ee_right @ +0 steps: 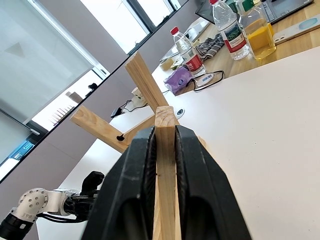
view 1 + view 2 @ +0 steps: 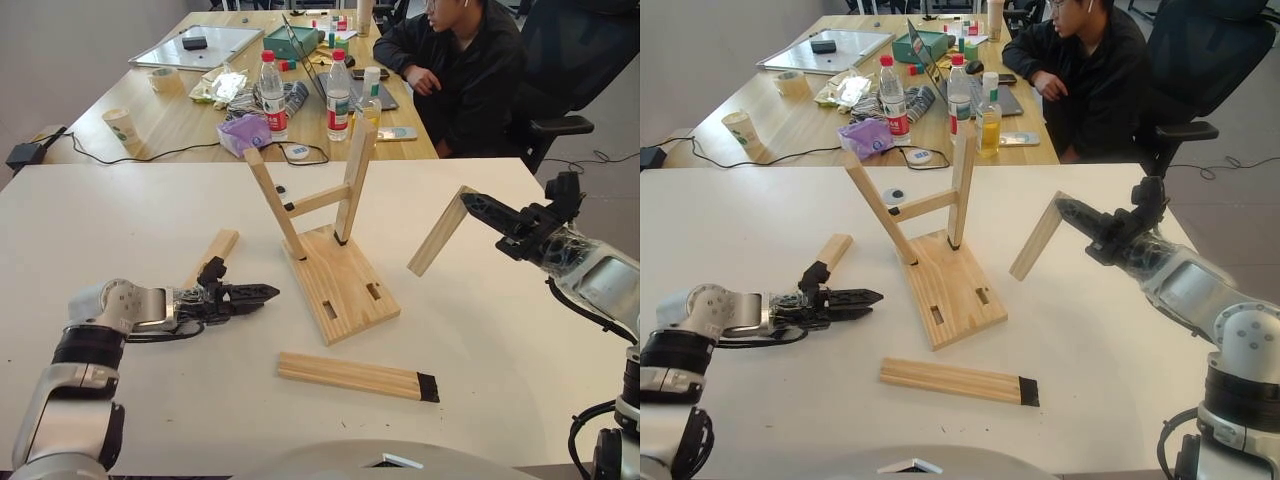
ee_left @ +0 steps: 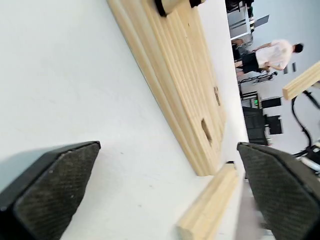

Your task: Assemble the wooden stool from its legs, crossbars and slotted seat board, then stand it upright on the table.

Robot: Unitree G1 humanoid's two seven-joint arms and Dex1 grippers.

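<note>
Seat board [image 2: 350, 290] flat on the white worktop [image 2: 120, 210], with two legs [image 2: 277, 208] and a crossbar [image 2: 318, 201] standing in it. Right hand [image 2: 478, 206] clamps a second crossbar [image 2: 436, 238], tilted above the worktop beside the board. Left hand [image 2: 262, 293], spread wide and empty, sits low left of the board. A loose leg [image 2: 356, 376] lies in front.

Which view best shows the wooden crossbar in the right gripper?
Left eye view: whole pale wooden crossbar, tilted, end in right gripper. Right eye matches; right wrist shows the clamped stretch, left wrist one end.
</note>
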